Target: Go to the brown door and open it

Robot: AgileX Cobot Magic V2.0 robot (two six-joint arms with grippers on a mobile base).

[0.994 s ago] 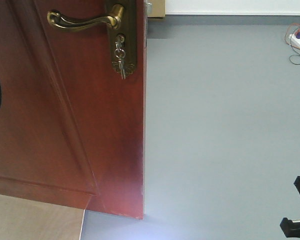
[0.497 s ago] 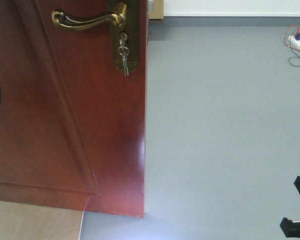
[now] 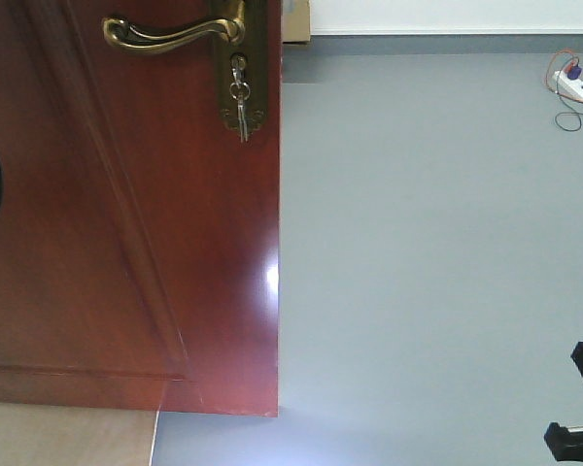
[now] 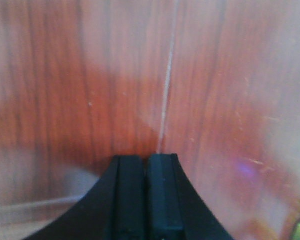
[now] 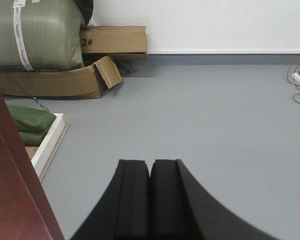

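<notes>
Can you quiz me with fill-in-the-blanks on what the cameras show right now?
1. The keys hang from the lock below the brass ____ handle on the brown door.
2. The left gripper faces the door with its jaws ____.
3. The right gripper points over the grey ____.
4. The cardboard box is marked ____.

Missing: lever; shut; floor; 2#

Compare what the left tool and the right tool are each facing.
The left tool sits close against the brown door, wood grain filling its view; the right tool points across open grey floor toward cardboard boxes. Both tools are black and shut, holding nothing.
</notes>
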